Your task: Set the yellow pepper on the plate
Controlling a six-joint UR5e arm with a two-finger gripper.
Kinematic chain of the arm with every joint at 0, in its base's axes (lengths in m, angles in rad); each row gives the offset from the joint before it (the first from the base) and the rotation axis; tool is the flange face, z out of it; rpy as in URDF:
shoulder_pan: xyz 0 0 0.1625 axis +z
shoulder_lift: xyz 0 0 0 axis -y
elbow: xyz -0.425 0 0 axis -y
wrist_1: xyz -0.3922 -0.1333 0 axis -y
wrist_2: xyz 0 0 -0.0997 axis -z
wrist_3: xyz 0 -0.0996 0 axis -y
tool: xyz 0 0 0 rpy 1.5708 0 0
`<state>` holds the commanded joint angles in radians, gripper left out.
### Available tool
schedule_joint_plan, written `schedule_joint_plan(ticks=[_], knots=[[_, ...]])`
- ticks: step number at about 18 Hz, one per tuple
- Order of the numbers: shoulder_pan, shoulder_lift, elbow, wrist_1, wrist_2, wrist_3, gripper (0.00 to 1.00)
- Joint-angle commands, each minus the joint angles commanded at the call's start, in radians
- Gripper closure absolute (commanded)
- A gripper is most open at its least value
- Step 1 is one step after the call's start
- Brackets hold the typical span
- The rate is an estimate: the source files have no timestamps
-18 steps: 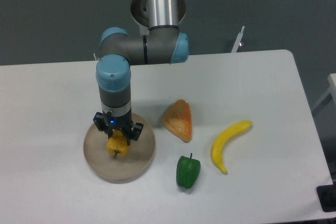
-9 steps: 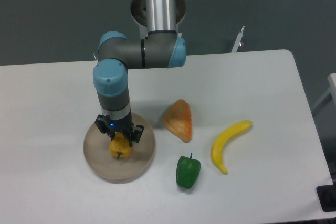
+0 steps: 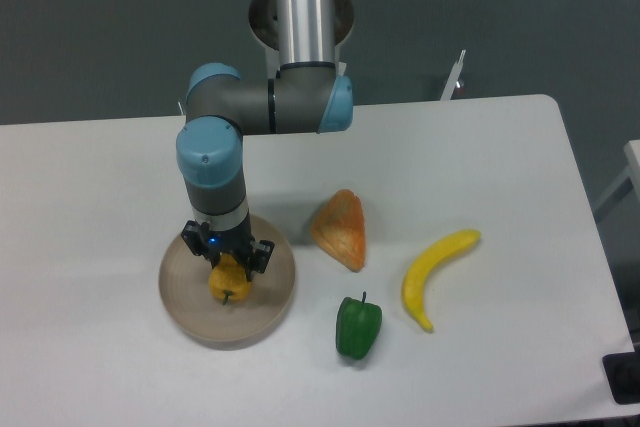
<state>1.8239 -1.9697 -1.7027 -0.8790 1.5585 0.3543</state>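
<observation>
The yellow pepper point(image 3: 227, 281) sits over the middle of the plate point(image 3: 270, 307), directly under the arm's wrist. Whether its underside rests on the dish or hangs just above it cannot be told from this view. The fingers point(image 3: 228, 265) are closed to about the pepper's width and grip it on both sides near its top; only the lower, rounded part of the pepper shows below them. A small blue light glows on the wrist housing just above.

The plate lies on the left part of the white desk point(image 3: 480, 367), flat, with its low rim visible all round except where the arm hides it.

Compared with half a second ago, the arm has shifted very little: the wrist and the pepper are a touch lower and nearer the plate's centre. Against the frame one second ago the elbow joint has swung slightly left and the pepper has come down further. The grip is unchanged across all three.

To the right of the plate, apart from it, an orange wedge point(image 3: 341, 230) lies on the desk. Below it stands a green pepper point(image 3: 358, 327) with its stem up. Further right a banana point(image 3: 436, 274) lies curved. None has moved.

No brand, label or legible writing is visible on the arm, the objects or the desk.
</observation>
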Motion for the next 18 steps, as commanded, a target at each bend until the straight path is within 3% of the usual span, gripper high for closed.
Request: schedule_joint_plan(ticks=[2, 5, 10, 14, 18], knots=[[0.002, 0.005, 0.0, 0.0, 0.0, -0.002, 0.02], [0.002, 0.015, 0.0, 0.0, -0.002, -0.003, 0.0], [0.035, 0.083, 0.035, -0.002, 0.0, 0.017, 0.0], [0.152, 0.162, 0.031, -0.005, 0.002, 0.139, 0.0], [0.297, 0.202, 0.014, -0.018, 0.003, 0.297, 0.0]])
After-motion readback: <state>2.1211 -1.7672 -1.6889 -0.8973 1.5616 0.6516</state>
